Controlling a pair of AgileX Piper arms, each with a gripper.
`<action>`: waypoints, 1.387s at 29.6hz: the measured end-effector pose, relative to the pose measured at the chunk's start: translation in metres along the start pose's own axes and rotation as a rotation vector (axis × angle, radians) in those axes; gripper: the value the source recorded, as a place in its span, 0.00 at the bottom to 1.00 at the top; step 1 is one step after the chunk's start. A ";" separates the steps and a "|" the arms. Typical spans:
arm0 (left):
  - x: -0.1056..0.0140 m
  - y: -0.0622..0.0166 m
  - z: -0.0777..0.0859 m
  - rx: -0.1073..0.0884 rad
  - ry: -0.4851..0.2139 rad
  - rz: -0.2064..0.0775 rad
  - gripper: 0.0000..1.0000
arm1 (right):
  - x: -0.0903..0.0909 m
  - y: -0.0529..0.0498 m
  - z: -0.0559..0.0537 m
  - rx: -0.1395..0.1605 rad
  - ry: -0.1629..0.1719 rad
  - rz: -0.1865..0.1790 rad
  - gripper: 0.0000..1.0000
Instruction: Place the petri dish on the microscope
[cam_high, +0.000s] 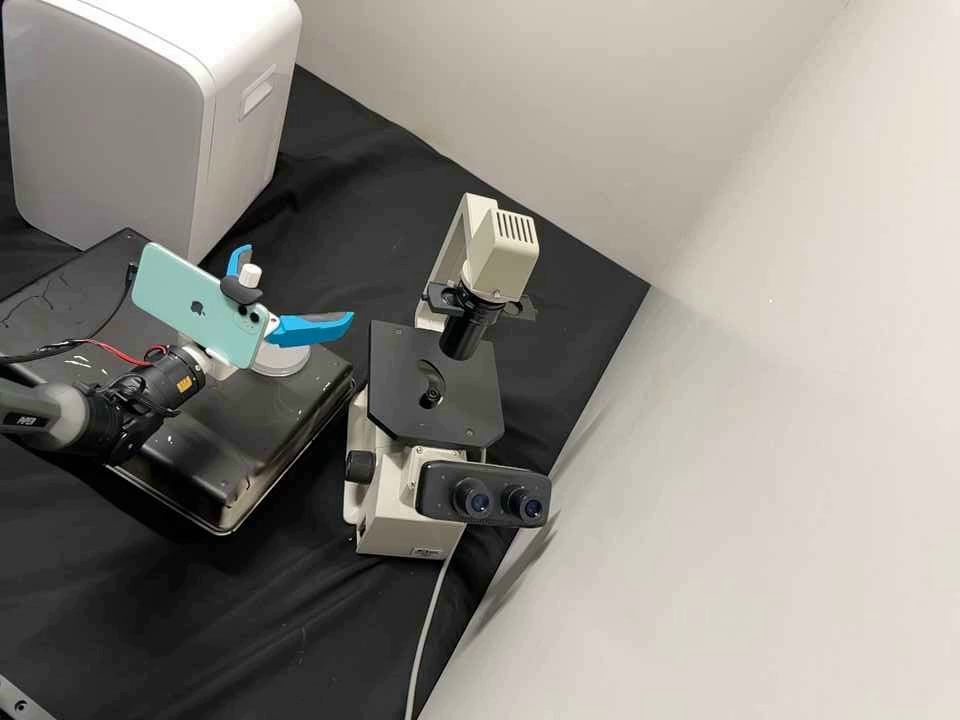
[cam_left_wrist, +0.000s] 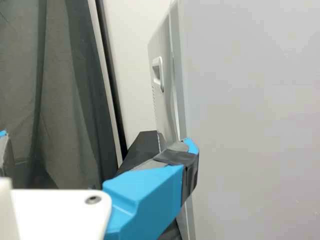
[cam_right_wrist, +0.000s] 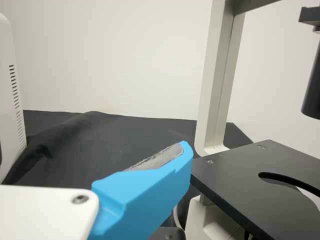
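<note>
On the black tray (cam_high: 200, 440) under the right gripper (cam_high: 299, 284) (jaws spread, same on the left gripper (cam_left_wrist: 95, 140)), that petri dish (cam_high: 278, 358) looks light, slick and brittle, so you'll want to pinch its rim gently.

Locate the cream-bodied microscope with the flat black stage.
In the high view the cream microscope stands mid-bench on the black cloth, immediately right of the glossy black tray that lies beneath the right gripper.
</note>
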 end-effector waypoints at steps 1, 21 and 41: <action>0.000 0.0000 0.000 0.000 0.000 0.000 1.00 | 0.000 0.000 0.000 0.000 0.000 0.000 1.00; -0.026 -0.0040 0.020 -0.022 -0.048 -0.025 1.00 | 0.000 0.000 0.000 0.000 0.000 0.000 1.00; -0.125 -0.0293 0.074 0.013 -0.323 -0.051 1.00 | 0.000 0.000 0.000 0.000 0.000 0.000 1.00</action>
